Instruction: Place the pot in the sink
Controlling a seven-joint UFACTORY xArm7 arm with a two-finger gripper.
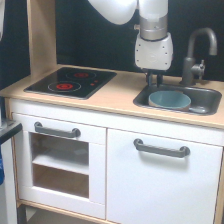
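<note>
Pot (169, 99) sits inside sink (212, 95), toward its front, left of centre; gripper (154, 80) directly above pot rim, finger state indiscernible.

Toy kitchen unit with light wood worktop (115, 97) over white cabinet fronts. Grey bar handles on door (161, 148) and oven front (56, 131). Black hob (72, 81) with red rings at the exterior view's left. Dark wall (90, 40) behind. Tall wooden upright (41, 35) at rear left. Even, soft lighting.

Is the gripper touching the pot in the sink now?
Cannot tell. In the exterior view the gripper stands right at the back rim of the pot, which sits in the sink, but the blurred picture shows neither contact nor gap plainly.
</note>
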